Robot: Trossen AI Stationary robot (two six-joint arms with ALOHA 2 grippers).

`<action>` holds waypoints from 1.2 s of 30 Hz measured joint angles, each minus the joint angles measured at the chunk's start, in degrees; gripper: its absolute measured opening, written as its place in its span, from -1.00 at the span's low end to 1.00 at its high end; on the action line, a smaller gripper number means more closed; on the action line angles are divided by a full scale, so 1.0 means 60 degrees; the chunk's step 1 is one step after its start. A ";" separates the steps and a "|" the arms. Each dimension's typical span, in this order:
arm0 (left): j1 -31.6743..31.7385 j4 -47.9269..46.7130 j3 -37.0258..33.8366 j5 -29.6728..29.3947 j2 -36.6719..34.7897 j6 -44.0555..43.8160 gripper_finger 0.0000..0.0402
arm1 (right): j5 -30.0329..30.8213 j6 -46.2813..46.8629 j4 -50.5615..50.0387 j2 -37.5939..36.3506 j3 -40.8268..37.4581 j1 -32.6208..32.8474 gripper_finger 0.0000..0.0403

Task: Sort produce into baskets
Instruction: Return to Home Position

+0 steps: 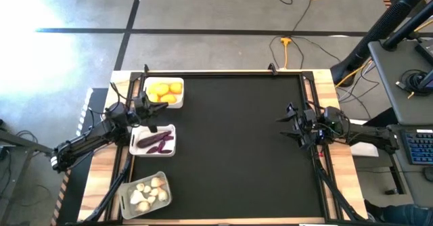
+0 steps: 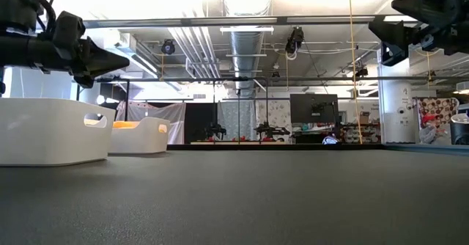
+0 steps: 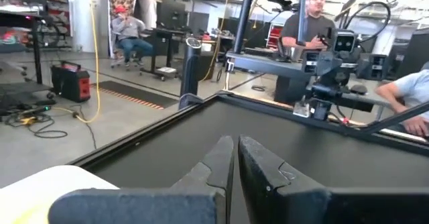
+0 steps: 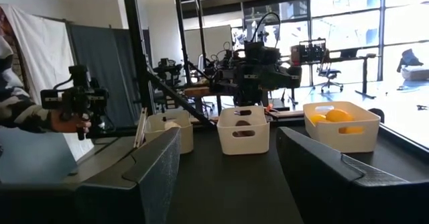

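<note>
Baskets line the left edge of the black table [image 1: 237,145]: a white basket [image 1: 172,104] with yellow fruits [image 1: 166,91] at one end, a second white basket [image 1: 133,145] with purple sweet potatoes [image 1: 157,141] in the middle, a clear basket [image 1: 127,202] with garlic bulbs [image 1: 147,191] at the other end. My left gripper [image 1: 154,109] hovers between the two white ones, fingers pressed together, holding nothing. My right gripper [image 1: 287,121] hangs at the table's right edge, fingers spread wide, empty.
</note>
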 joint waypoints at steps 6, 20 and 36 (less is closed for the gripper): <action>-0.0006 -0.0007 0.0000 0.0000 0.0020 0.0149 -0.96 | -0.0002 -0.0003 -0.0018 0.0000 -0.0024 0.0000 0.18; 0.0002 -0.0015 -0.0004 -0.0011 0.0713 0.0475 -0.96 | 0.0009 -0.0002 -0.0931 -0.0444 -0.0046 0.0641 0.18; -0.0319 0.0267 -0.0007 0.1896 0.0703 0.0577 -0.96 | 0.0006 -0.0022 -0.0929 -0.0135 -0.0046 0.1708 0.18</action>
